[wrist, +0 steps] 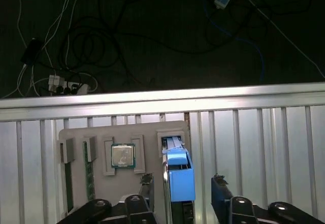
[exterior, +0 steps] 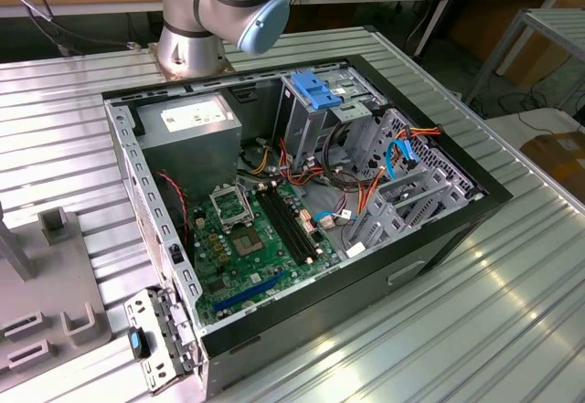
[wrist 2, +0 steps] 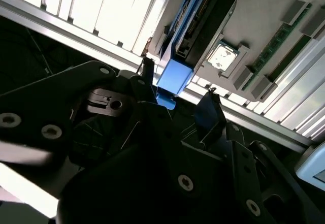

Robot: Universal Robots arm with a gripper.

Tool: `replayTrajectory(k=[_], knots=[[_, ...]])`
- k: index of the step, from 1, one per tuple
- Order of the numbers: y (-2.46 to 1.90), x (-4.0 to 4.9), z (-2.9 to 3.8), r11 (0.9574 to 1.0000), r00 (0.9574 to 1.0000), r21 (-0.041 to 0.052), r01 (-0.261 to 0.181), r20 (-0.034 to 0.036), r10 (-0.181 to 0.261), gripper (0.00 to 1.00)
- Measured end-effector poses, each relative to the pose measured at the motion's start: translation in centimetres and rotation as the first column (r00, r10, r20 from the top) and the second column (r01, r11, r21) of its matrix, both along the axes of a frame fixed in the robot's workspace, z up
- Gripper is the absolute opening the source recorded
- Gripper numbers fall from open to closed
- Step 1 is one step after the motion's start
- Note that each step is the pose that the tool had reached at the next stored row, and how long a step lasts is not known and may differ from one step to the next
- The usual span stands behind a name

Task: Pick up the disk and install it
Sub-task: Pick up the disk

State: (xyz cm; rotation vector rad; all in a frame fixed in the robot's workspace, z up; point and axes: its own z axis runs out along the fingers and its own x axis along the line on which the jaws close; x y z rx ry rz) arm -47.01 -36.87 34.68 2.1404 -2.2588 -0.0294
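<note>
Disk (wrist: 179,176) stands on edge in a slot of the grey parts holder (wrist: 76,132), blue rail end up, prob. so the tool can get either side of it. Tool (wrist: 182,184) is spread wide, straddling that end w/ gaps both sides, nothing clamped yet. CPU (wrist: 122,156) sits just beside in its own pocket. Holder rests on ribbed tabletop (wrist: 254,148). Exterior view: PC case (exterior: 457,229) lies open, drive cage (exterior: 402,197) inside.
</note>
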Motion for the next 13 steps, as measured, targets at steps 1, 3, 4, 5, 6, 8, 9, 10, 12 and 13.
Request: replayTrajectory(k=[1, 3, 4, 5, 6, 8, 9, 10, 12, 13], knots=[[0.00, 0.00, 0.00, 1.0000, 1.0000, 0.0000, 0.000, 0.0000, 0.000, 0.60], [0.00, 0.00, 0.00, 1.0000, 1.0000, 0.0000, 0.000, 0.0000, 0.000, 0.66], [0.00, -0.03, -0.03, 1.0000, 1.0000, 0.0001, 0.000, 0.0002, 0.000, 0.66], [0.00, -0.03, -0.10, 1.0000, 1.0000, 0.0001, 0.000, 0.0006, 0.000, 0.66], [0.00, -0.04, -0.30, 1.0000, 1.0000, 0.0000, -0.002, 0.0012, 0.002, 0.66], [0.00, -0.05, -0.72, 1.0000, 1.0000, 0.0001, -0.006, 0.0021, 0.006, 0.66], [0.00, -0.05, -0.87, 1.0000, 1.0000, 0.0001, -0.008, 0.0022, 0.008, 0.66], [0.00, -0.05, -1.10, 0.9999, 0.9999, 0.0003, -0.011, 0.0029, 0.011, 0.66], [0.00, -0.09, -1.27, 0.9999, 0.9999, 0.0008, -0.015, 0.0069, 0.015, 0.66], [-0.01, -0.11, -1.42, 0.9998, 0.9998, 0.0009, -0.018, 0.0105, 0.018, 0.66]])
